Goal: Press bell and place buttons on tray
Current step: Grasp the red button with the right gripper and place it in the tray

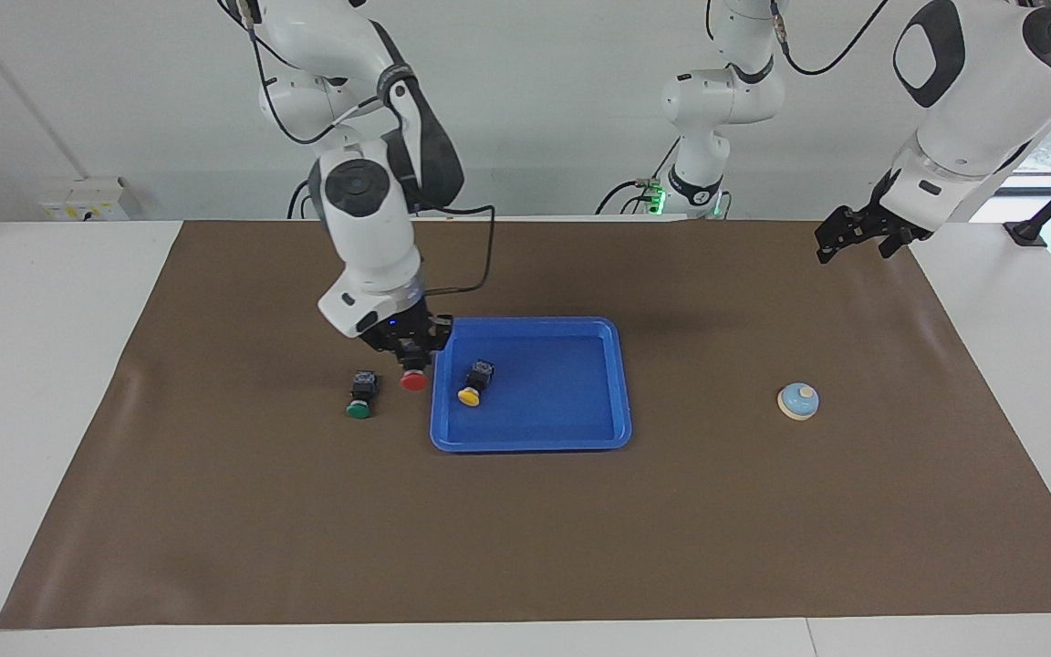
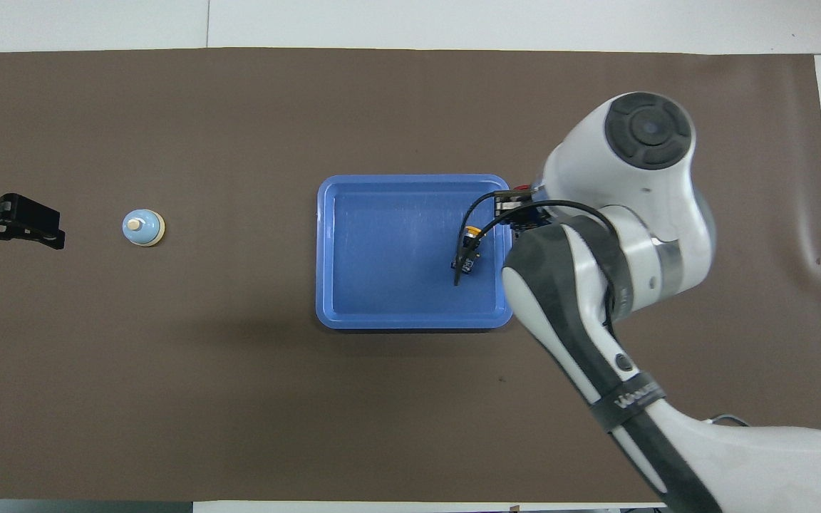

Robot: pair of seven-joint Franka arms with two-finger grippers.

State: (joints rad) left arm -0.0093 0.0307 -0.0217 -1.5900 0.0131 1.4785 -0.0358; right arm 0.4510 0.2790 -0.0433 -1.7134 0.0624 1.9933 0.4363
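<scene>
The blue tray point(image 1: 571, 429) lies mid-table and holds the yellow button point(image 1: 475, 383) on its side. My right gripper point(image 1: 411, 354) is in the air beside the tray's rim toward the right arm's end, shut on the black body of the red button point(image 1: 413, 380), cap sideways. The green button point(image 1: 360, 394) lies on the mat just beside it. The bell point(image 1: 798, 401) stands toward the left arm's end. My left gripper point(image 1: 857, 245) hangs open and empty in the air near that end. In the overhead view the tray point(image 2: 353, 249), yellow button point(image 2: 470, 242) and bell point(image 2: 143, 227) show, while the right arm hides the green button.
A brown mat point(image 1: 525, 547) covers most of the white table. A black cable point(image 2: 474, 221) from the right arm hangs over the tray's corner in the overhead view. My left gripper point(image 2: 33, 226) sits at that view's edge beside the bell.
</scene>
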